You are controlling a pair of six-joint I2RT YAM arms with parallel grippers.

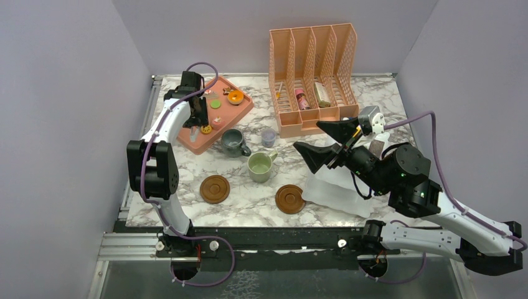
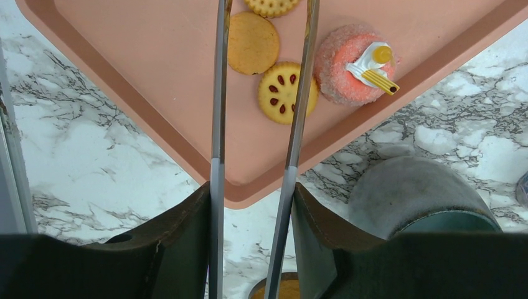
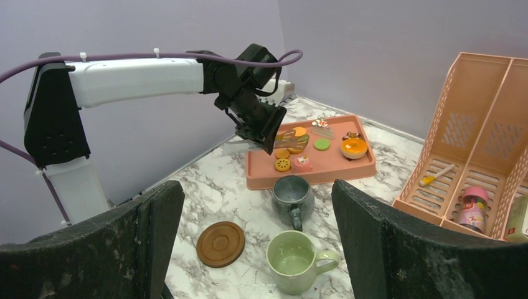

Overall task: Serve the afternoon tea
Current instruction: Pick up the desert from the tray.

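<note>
Your left gripper is partly closed on one pair of metal tongs, whose two arms reach out over the near corner of the single peach tray. The tips run past the top of the left wrist view, so you cannot tell whether they pinch anything. In that view you count four sweets on the tray: a scalloped cracker, a plain brown cookie lying between the tong arms, a yellow cookie with red seeds partly under the right arm, and a pink cake just outside it. Further back on the tray, the right wrist view adds one donut, one green round piece and one cake slice. Your right gripper hangs above the right half of the marble table with its jaws spread wide and nothing between them. There are two mugs, both on bare marble: the grey-blue mug just beside the tray's near corner and the pale green mug nearer you. There are two brown coasters, the left coaster and the right coaster, and neither carries a mug. One lilac cup stands before the four-slot peach organizer.
</note>
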